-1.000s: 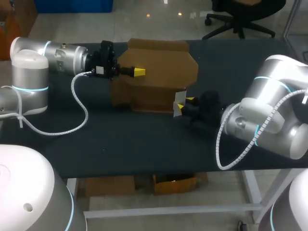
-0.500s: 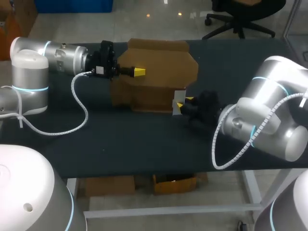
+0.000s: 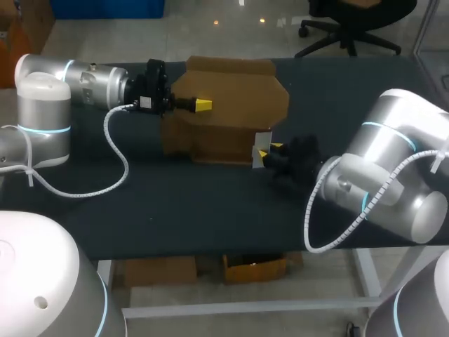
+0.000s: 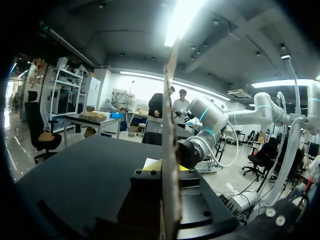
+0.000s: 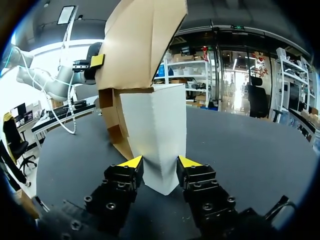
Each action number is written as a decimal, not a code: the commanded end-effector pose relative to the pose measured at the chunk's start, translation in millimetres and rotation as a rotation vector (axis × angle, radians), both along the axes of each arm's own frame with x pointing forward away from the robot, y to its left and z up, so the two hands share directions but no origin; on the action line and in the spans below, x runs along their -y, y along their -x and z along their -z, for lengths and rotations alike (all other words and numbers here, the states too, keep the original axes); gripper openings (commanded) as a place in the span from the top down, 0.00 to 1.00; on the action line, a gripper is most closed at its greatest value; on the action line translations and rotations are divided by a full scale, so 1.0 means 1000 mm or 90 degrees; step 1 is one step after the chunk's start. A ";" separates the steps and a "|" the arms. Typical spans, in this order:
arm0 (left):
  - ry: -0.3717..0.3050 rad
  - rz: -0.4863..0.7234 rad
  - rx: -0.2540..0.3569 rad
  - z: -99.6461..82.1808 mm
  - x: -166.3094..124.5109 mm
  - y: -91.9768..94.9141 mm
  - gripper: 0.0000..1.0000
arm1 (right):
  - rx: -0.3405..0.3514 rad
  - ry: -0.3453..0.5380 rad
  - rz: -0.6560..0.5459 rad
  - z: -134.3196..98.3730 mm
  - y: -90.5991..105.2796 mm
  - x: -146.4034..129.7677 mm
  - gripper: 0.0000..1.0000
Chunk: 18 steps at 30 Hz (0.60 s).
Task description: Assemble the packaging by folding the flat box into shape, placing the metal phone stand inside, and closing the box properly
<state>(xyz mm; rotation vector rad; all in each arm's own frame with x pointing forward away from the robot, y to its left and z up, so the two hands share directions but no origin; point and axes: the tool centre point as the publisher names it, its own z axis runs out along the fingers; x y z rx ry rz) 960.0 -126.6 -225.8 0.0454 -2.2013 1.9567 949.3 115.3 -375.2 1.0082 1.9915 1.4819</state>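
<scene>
A brown cardboard box [image 3: 231,105], partly folded, stands at the back middle of the table. My left gripper [image 3: 203,104] is shut on one of its upright flaps; in the left wrist view that flap [image 4: 171,125] runs edge-on up from between the fingers. A white upright block [image 3: 262,145] stands against the box's front right corner. My right gripper [image 3: 269,150] is part open around it low down. In the right wrist view the white block [image 5: 155,125] sits between both yellow fingertips [image 5: 131,162], with the brown box [image 5: 140,45] behind and above it. No bare metal stand shows.
The dark table top [image 3: 175,210] stretches from the box to the front edge. My left arm's white spiral cable [image 3: 119,165] droops onto the table left of the box. My right arm's bulky elbow [image 3: 393,175] hangs over the table's right side.
My right arm's elbow has swung left and down. Its gripper stays at the white block and has narrowed a little. The left arm and the box have not moved.
</scene>
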 end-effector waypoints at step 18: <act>-0.001 0.002 0.000 0.003 0.000 0.000 1.00 | 0.010 0.035 0.166 -0.002 -0.002 -0.018 0.62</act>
